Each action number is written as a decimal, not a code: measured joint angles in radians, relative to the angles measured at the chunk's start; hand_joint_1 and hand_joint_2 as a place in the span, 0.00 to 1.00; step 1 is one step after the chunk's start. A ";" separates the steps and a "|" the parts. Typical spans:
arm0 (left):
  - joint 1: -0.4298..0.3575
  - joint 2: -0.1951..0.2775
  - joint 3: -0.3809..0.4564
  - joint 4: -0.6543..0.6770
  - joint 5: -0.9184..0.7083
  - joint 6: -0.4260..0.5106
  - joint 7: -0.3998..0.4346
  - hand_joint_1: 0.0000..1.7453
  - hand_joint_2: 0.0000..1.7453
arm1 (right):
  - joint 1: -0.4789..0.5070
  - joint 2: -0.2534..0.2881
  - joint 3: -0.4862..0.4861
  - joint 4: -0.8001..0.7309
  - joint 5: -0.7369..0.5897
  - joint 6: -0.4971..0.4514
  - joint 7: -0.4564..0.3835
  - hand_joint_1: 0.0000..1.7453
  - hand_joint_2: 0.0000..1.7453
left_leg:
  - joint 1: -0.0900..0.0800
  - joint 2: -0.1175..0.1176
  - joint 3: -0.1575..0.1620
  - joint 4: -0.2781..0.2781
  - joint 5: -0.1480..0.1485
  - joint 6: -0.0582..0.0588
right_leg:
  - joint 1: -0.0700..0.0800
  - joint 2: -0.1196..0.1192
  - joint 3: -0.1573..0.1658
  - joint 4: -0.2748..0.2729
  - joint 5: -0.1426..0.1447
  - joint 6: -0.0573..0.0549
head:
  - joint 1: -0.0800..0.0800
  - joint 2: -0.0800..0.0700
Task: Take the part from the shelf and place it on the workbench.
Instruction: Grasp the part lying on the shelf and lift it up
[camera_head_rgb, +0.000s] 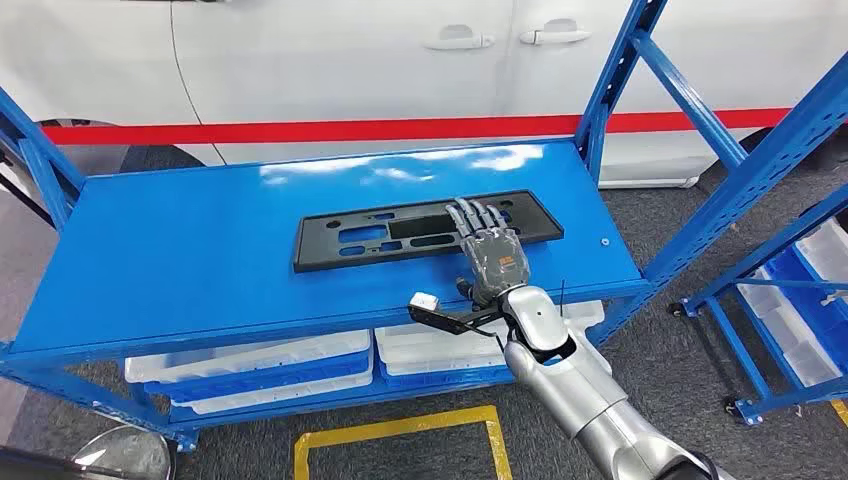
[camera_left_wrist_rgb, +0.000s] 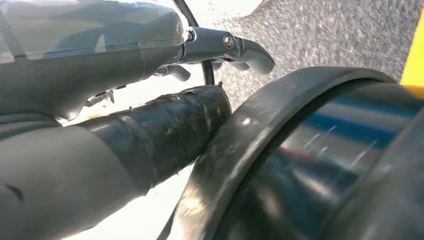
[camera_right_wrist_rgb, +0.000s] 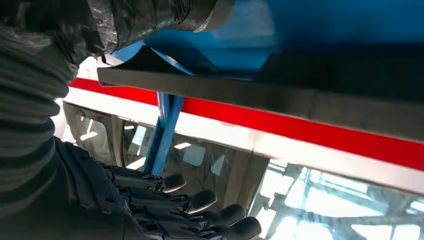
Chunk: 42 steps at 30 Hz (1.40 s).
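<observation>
My right hand (camera_head_rgb: 493, 258) lies fingers spread, flat over right end of black part (camera_head_rgb: 400, 236) on blue shelf (camera_head_rgb: 180, 260). Part looks thin, rigid, light; I'd grip long edge just beneath fingers.

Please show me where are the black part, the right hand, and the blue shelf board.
black part (camera_head_rgb: 380, 238): head view, left half of its flat frame.
right hand (camera_head_rgb: 492, 252): head view, back of the hand.
blue shelf board (camera_head_rgb: 190, 250): head view, bare surface left of the part.
</observation>
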 joint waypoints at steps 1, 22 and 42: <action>-0.002 0.001 0.000 0.000 0.000 0.000 0.000 0.00 0.00 | 0.000 0.003 0.000 0.003 0.000 0.000 0.000 0.00 1.00 | 0.002 0.000 -0.019 0.035 -0.014 -0.005 | -0.002 0.000 0.004 -0.002 -0.002 0.000 | 0.000 0.000; -0.018 0.010 -0.001 0.002 -0.003 -0.052 -0.002 0.00 0.00 | -0.022 0.055 0.000 0.129 0.005 -0.011 -0.013 0.00 1.00 | 0.023 -0.007 -0.032 -0.013 0.048 0.014 | -0.011 0.002 -0.172 0.324 -0.099 0.058 | -0.005 0.000; -0.031 0.013 -0.003 0.002 -0.003 -0.066 -0.007 0.00 0.00 | -0.071 0.110 -0.015 0.245 -0.067 0.016 -0.057 1.00 1.00 | 0.031 0.009 -0.063 -0.004 0.080 -0.037 | -0.001 0.008 -0.026 0.050 -0.019 0.034 | 0.000 0.000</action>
